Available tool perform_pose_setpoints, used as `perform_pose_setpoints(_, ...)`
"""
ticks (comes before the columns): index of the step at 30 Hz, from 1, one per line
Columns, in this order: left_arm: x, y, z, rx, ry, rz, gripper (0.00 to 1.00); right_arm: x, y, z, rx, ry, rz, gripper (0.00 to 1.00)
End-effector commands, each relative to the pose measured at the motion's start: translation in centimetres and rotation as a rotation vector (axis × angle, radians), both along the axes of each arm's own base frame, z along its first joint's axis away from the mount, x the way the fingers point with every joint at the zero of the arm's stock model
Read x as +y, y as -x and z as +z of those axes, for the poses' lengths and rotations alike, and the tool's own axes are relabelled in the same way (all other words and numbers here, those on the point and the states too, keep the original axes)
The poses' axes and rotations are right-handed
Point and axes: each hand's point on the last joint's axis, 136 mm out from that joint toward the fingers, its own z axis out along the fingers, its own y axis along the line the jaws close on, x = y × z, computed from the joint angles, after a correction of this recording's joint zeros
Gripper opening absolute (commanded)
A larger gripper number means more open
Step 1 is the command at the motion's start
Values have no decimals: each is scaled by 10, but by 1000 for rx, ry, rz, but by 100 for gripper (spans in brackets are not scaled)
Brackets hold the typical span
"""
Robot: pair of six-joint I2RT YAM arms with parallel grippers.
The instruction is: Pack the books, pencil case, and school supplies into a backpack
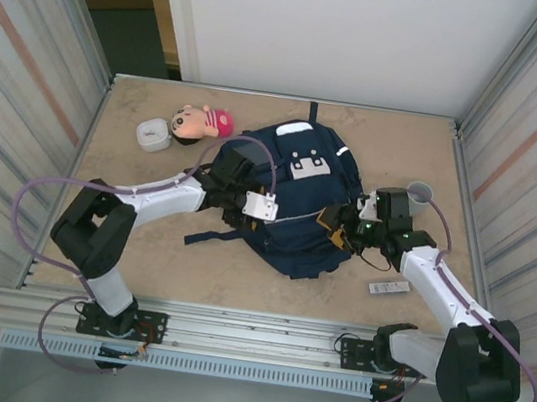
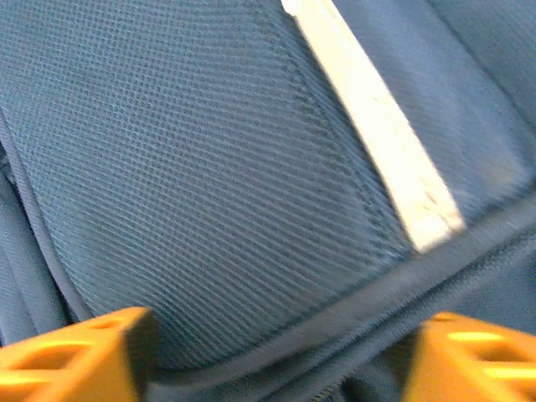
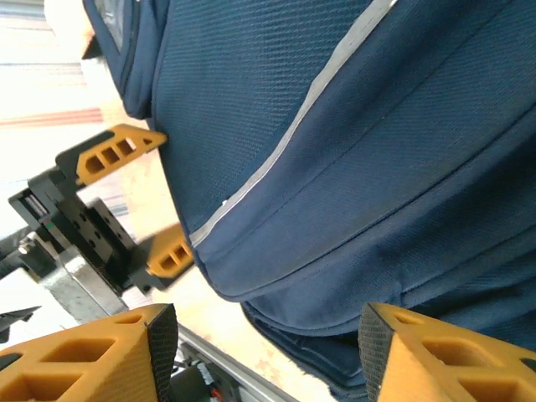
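The navy backpack [image 1: 300, 191] lies flat in the middle of the table, its white patch up. My left gripper [image 1: 252, 209] rests at its left edge. In the left wrist view that gripper [image 2: 276, 360] is open, its orange fingers [image 2: 75, 352] spread wide over the mesh fabric and a seam. My right gripper [image 1: 335, 229] is at the backpack's right side; it [image 3: 268, 352] stands open facing the bag's lower edge [image 3: 335, 276], with nothing held. A slim white-and-black bar [image 1: 389, 287] lies on the table to the right. The books are out of view.
A grey cup [image 1: 419, 193] stands behind the right arm. A white rounded box [image 1: 153, 133] and a pink-and-tan figure-shaped soft item [image 1: 202, 122] lie at the back left; I cannot tell if it is the pencil case. Metal walls flank the table [image 1: 141, 243].
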Motion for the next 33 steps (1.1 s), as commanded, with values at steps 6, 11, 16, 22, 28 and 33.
perform_pose_setpoints(6,-19,62,3,105,-16,-47,5,-12,-15,11,-136,81,88,59)
perform_pose_setpoints(11,-29,93,22,202,83,132,0,-18,-21,10,-185,132,133,58)
perform_pose_setpoints(16,-22,98,35,286,167,393,0,-24,-26,36,-256,166,141,58)
perform_pose_setpoints(22,-22,100,50,364,254,506,0,-47,4,72,-289,350,104,56)
perform_pose_setpoints(28,-27,101,64,501,327,548,0,-20,64,79,-344,393,159,49)
perform_pose_setpoints(33,-29,102,65,538,335,546,0,4,89,59,-349,397,162,47)
